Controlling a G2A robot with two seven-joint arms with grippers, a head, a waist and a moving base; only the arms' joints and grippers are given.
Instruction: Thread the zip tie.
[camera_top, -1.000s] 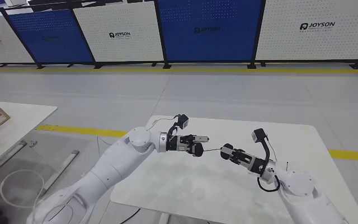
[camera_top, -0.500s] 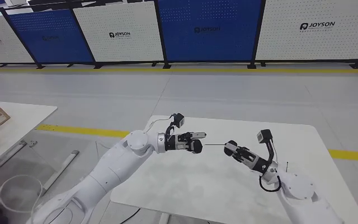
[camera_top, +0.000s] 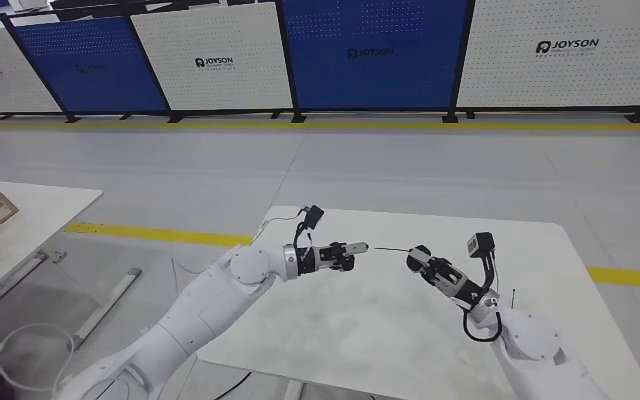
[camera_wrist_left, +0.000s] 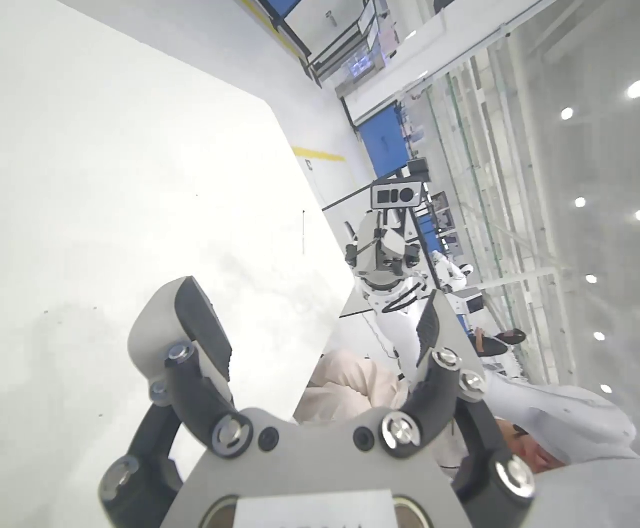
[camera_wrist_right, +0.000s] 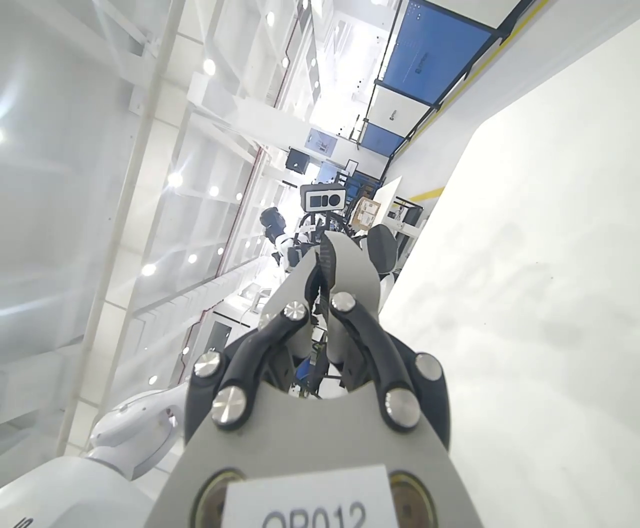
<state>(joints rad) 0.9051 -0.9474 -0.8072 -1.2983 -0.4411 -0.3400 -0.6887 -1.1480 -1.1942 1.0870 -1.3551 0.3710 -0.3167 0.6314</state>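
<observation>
The zip tie is showing as a hairline above the tabletop; its head is reading too small to tell. My right gripper is covering its clamped end.

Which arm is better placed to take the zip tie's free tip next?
Probably left. The left end effector is open and empty, facing the free tip of the zip tie; the right end effector is shut on its other end.

White table, corners cut; thin dark strip near edge.
</observation>
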